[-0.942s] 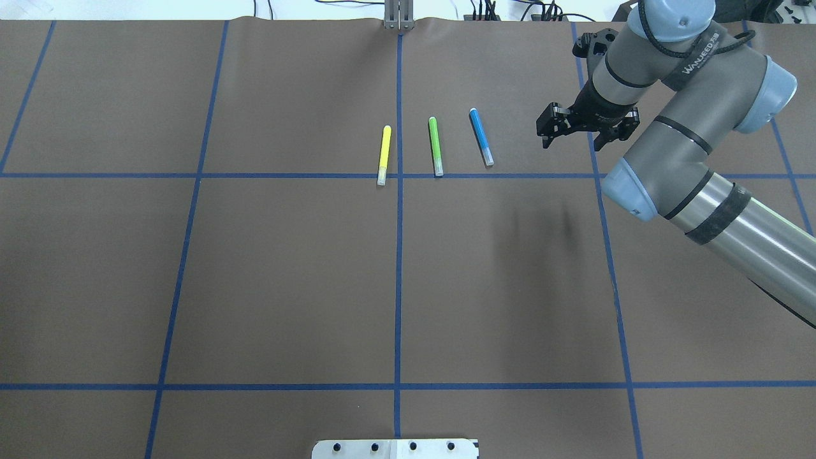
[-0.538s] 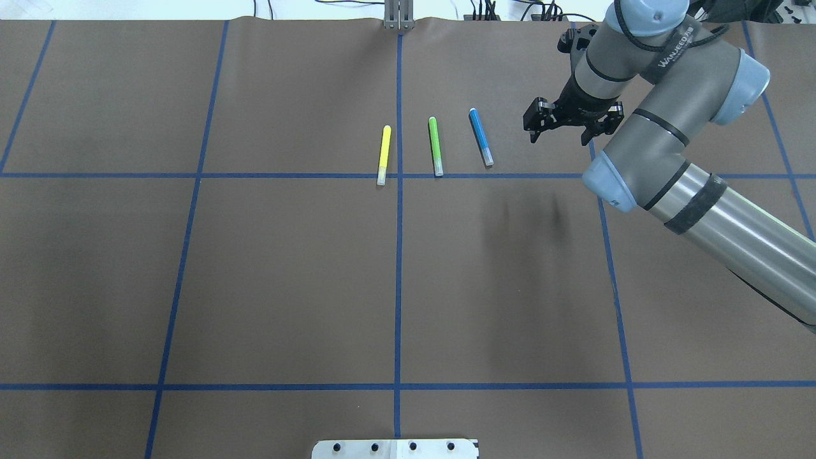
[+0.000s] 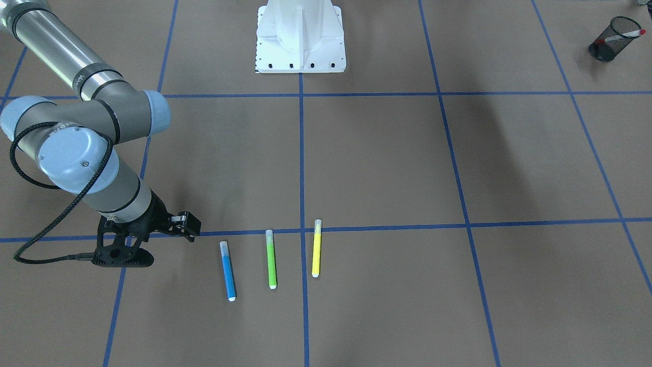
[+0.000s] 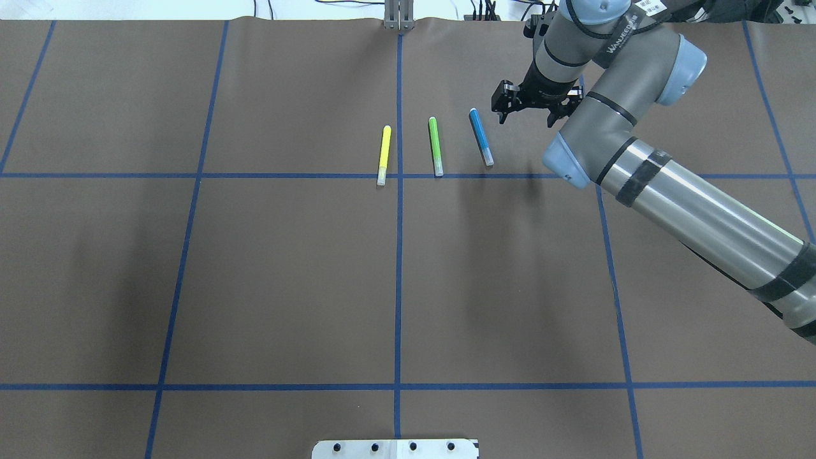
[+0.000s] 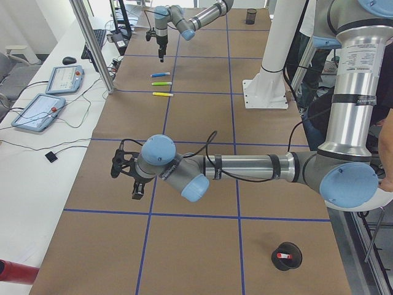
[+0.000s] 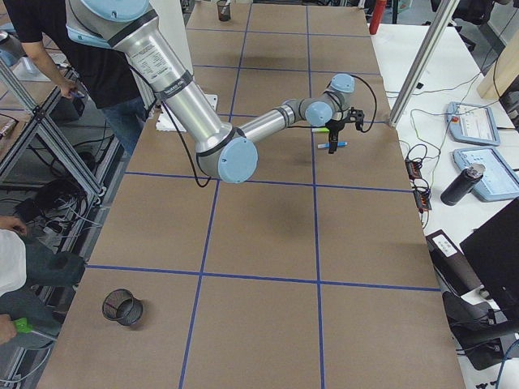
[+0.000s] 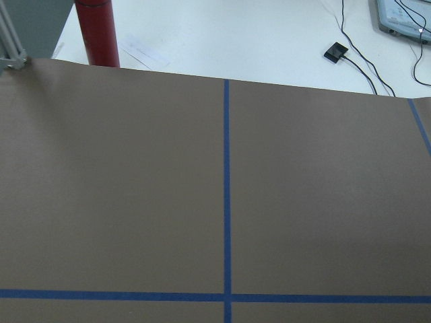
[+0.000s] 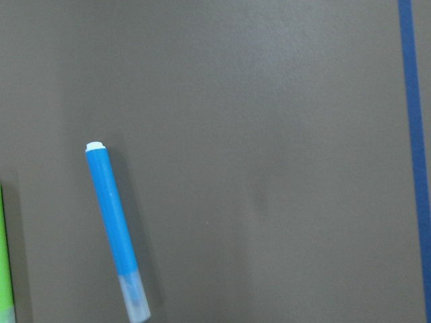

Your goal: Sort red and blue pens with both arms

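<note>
Beginning at the robot's side of the bench (image 4: pixel 255 287), a white marker with red cap (image 3: pixel 625 34) stood in a black wire-mesh cup (image 3: pixel 608 46), well apart on the robot's left; I judged this half of the sorting as done. The left tool (image 5: pixel 124 181) hung over the bare brown cover; it showed only in a side view, with its fingers wide open.

Further out, three pens lay side by side without touching: a yellow pen with pale cap (image 4: pixel 384 155), a green pen with pale cap (image 4: pixel 435 145), and the blue pen with pale translucent cap (image 4: pixel 480 137), slightly slanted. Furthest, the right tool (image 4: pixel 528 118) hovered wide and empty, just beside the blue pen's far end.

The step in hand seemed to be the reach for the blue pen. To do it well, the tool should come over the middle of the barrel, turn its fingers across the slant, descend straight, and close only near the cover. The green pen was near, so the inner finger needed care.
</note>
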Action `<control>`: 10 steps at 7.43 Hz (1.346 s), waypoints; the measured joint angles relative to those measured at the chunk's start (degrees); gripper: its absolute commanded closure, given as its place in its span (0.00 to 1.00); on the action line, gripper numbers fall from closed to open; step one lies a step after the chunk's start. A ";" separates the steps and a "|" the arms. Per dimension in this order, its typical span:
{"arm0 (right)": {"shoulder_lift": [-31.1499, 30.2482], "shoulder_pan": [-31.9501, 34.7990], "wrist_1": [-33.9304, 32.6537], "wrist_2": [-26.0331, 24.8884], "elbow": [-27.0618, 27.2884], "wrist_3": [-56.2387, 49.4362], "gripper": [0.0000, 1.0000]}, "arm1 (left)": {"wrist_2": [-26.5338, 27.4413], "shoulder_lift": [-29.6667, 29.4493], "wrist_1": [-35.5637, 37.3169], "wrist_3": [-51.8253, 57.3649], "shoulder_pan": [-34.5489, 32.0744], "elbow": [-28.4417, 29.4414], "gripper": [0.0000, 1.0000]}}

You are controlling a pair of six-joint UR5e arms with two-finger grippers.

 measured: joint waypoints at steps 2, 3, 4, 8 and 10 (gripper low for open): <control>4.94 -1.32 4.08 -0.57 -8.39 0.19 0.10 | -0.13 -5.17 7.78 -0.38 4.40 0.01 0.05; 6.97 -1.78 4.94 -0.64 -11.47 0.13 0.15 | -0.26 -6.80 9.97 -1.18 6.05 -0.01 0.04; 8.28 -2.08 5.29 -0.50 -13.58 -0.19 0.16 | -0.35 -7.99 11.32 -2.05 7.08 -0.06 0.04; 10.53 -1.71 5.01 5.20 -19.56 -6.04 0.53 | -1.62 -8.60 12.20 -2.80 7.89 -0.28 0.04; 11.99 -1.56 4.84 6.09 -21.67 -6.79 0.54 | -1.81 -8.29 12.27 -2.81 7.85 -1.16 0.04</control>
